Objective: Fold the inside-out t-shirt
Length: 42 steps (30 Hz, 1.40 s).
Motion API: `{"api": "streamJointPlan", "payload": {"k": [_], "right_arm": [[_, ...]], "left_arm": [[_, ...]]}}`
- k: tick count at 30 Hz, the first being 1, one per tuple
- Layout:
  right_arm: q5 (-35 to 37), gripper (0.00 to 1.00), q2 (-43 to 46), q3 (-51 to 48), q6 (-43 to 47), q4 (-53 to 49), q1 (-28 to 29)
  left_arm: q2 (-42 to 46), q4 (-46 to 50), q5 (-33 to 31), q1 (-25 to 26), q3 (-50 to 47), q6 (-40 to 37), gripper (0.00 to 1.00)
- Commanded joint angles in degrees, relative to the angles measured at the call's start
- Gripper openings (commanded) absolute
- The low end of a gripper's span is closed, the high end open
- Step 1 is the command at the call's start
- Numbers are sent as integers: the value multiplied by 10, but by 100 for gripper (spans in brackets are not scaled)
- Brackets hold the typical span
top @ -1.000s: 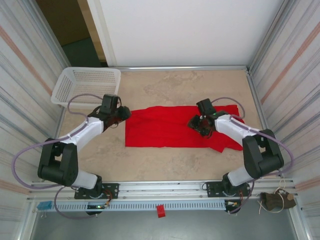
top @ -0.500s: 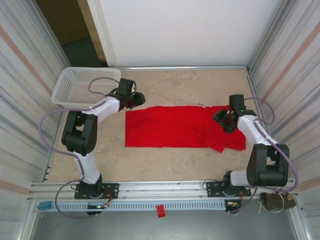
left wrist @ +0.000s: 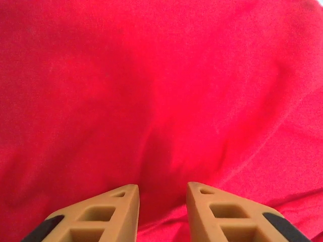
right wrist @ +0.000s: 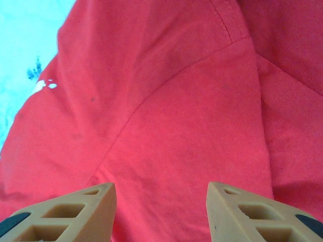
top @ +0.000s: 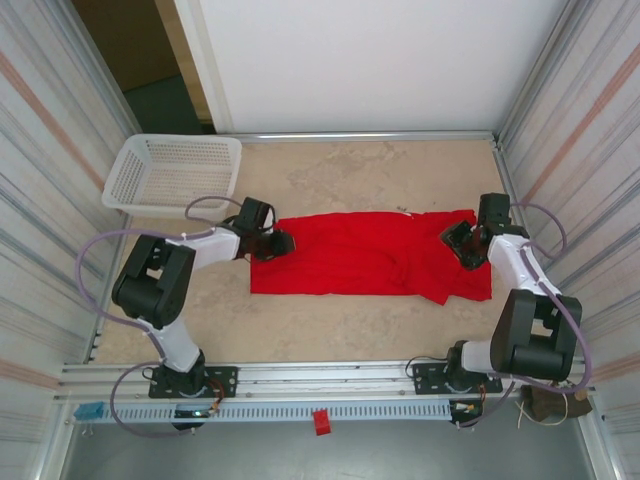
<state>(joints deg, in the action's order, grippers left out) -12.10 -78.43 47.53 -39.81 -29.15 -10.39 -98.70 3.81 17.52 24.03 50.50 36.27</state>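
Top external view, item: inside-out t-shirt, red, lying flat and lengthwise across the middle of the table, with a rumpled flap at its near right corner.

Left gripper: at the shirt's left edge. Left wrist view shows its jaws narrowly parted over the cloth, nothing pinched between them.

Right gripper: over the shirt's right end. Right wrist view shows its jaws spread wide above a seam, empty.

White mesh basket: far left corner, only a small gap from the shirt.

Hazards, as judged:
- The left gripper's narrow gap may catch only the top layer, or slip off the edge, so the layers would separate on lifting.
- The right gripper may close on a sleeve fold alone, giving a skewed fold.
- Uneven lifting between the arms would drag the cloth across the table and deepen the rumple.
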Motion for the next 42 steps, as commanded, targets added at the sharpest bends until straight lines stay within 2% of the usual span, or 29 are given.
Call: {"api": "streamJointPlan", "payload": {"k": [1,5,9,13,16,17,19,22,25,32,37,42], "right_arm": [[-15,49,-34,-18,11,10,-8],[-11,49,-57,-40,-2,28,-26],[-2,51,-50,-55,-6,31,-54],[-10,51,-32,-38,0,17,-77],[11,53,-4,-9,11,1,-86],[18,55,-1,0,14,-2,-90],[38,65,-3,23,23,-9,-99],[55,75,-26,47,39,-7,-108],[48,80,-64,64,54,2,-120],[-22,82,-144,89,98,20,-139],[-42,82,-178,93,113,23,-147],[-77,82,-194,87,126,34,-131]], "left_arm": [[6,-16,-17,0,-1,12,30],[-27,24,-71,-11,38,1,30],[-59,43,-95,-43,72,-19,30],[-82,60,-93,-74,116,-48,29],[-71,72,-81,-75,151,-74,30],[-64,75,-74,-73,157,-78,30],[-47,74,-49,-65,170,-75,31],[-26,58,-7,-36,182,-57,33],[-26,35,18,12,200,-38,34],[-131,-42,101,124,297,31,35],[-207,-81,128,181,356,68,35],[-256,-107,136,220,363,91,35]]}}
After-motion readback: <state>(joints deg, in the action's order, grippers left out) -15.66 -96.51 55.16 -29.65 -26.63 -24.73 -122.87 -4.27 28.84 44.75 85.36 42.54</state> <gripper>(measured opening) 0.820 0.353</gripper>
